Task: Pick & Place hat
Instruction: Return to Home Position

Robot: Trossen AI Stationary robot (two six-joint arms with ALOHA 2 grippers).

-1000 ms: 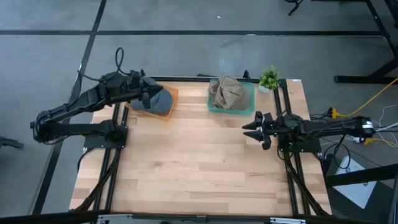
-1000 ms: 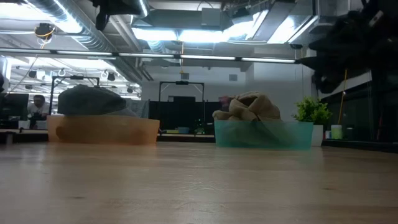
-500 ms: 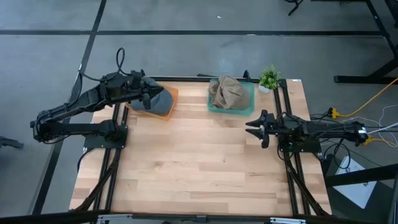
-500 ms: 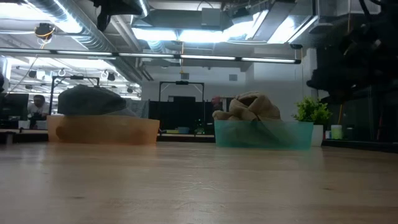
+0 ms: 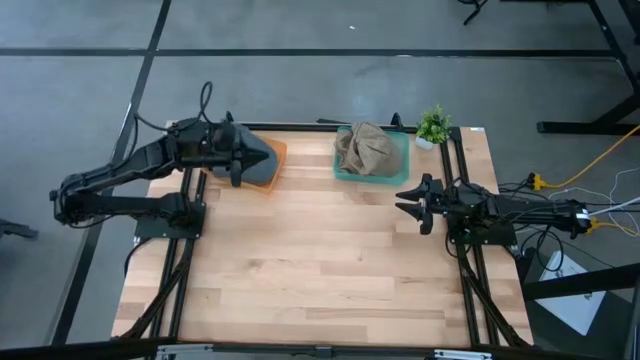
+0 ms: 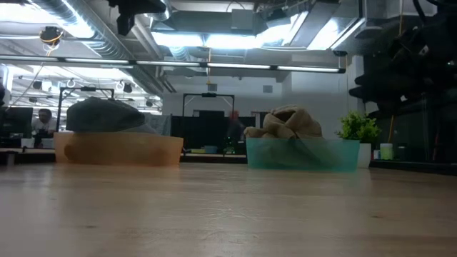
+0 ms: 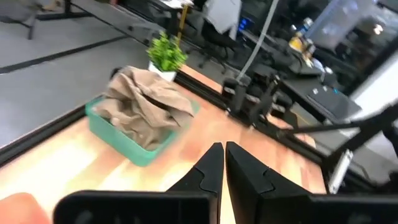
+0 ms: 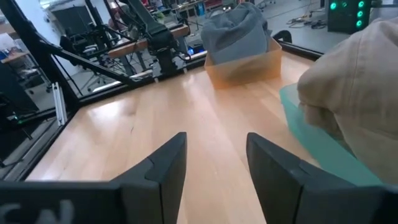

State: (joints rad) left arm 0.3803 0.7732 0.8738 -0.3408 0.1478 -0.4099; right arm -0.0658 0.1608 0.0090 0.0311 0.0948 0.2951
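A grey hat lies heaped in an orange bin at the table's far left. A tan hat lies crumpled in a green bin at the far middle. My left gripper hangs shut high above the grey hat, clear of it. In the left wrist view, the left gripper points to the right of the tan hat. My right gripper stands open near the table's right edge, just in front of the green bin. Nothing is between the right gripper's fingers.
A small potted plant stands at the far right corner beside the green bin. The wooden tabletop stretches bare from the bins to the near edge. Dark arm frames run along both sides of the table.
My right gripper has sunk a little and tipped toward level, drawing slightly toward the table's far edge, and it is still open. My left gripper has turned a little above the grey hat without leaving its place.
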